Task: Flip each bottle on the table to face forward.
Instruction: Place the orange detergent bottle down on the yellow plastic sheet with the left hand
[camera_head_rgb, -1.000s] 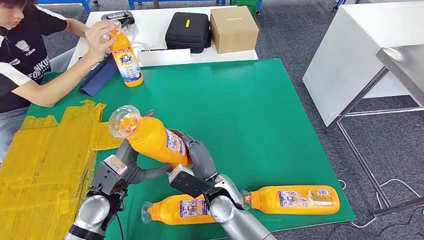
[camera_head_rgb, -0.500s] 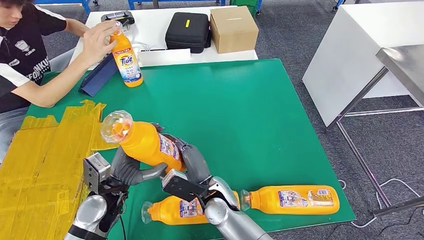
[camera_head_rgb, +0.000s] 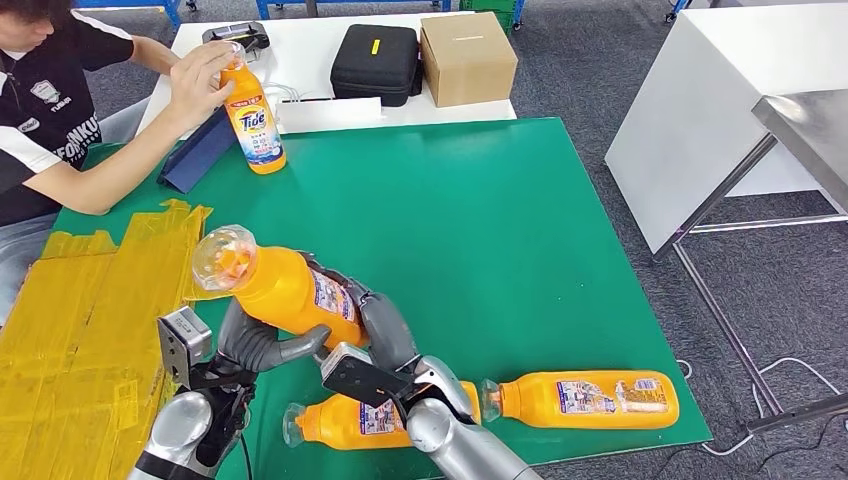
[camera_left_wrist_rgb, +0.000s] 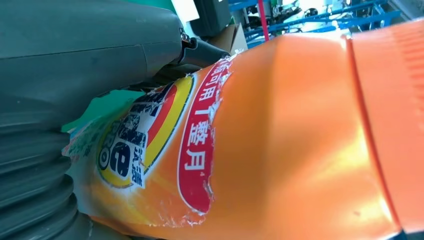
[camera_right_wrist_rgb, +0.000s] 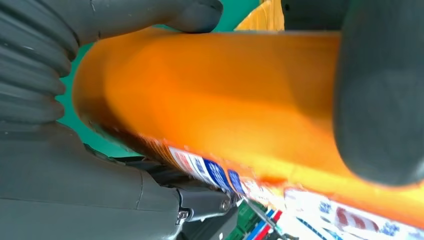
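An orange bottle (camera_head_rgb: 285, 290) with a clear cap hangs tilted above the green mat, cap toward the left and up. My left hand (camera_head_rgb: 262, 340) grips it from below and my right hand (camera_head_rgb: 385, 325) holds its base end. Its torn front label (camera_left_wrist_rgb: 160, 135) faces the left wrist camera; the right wrist camera sees the bottle's orange side (camera_right_wrist_rgb: 220, 95) and the back label's edge. Two more orange bottles lie flat near the mat's front edge, one (camera_head_rgb: 345, 420) under my right arm, one (camera_head_rgb: 585, 398) further right. A person's hand holds a fourth bottle (camera_head_rgb: 252, 115) upright at the far left.
The green mat (camera_head_rgb: 480, 230) covers the table, with yellow tape (camera_head_rgb: 90, 310) over its left part. A person (camera_head_rgb: 50, 110) sits at the far left. Behind the mat stand a black case (camera_head_rgb: 375, 62), a cardboard box (camera_head_rgb: 467, 58) and a blue folder (camera_head_rgb: 195, 150). A white table (camera_head_rgb: 700, 110) stands right.
Both hands have carried the held bottle a little left and toward me, its cap end shifting left. The person's hand has stayed on the upright bottle's cap.
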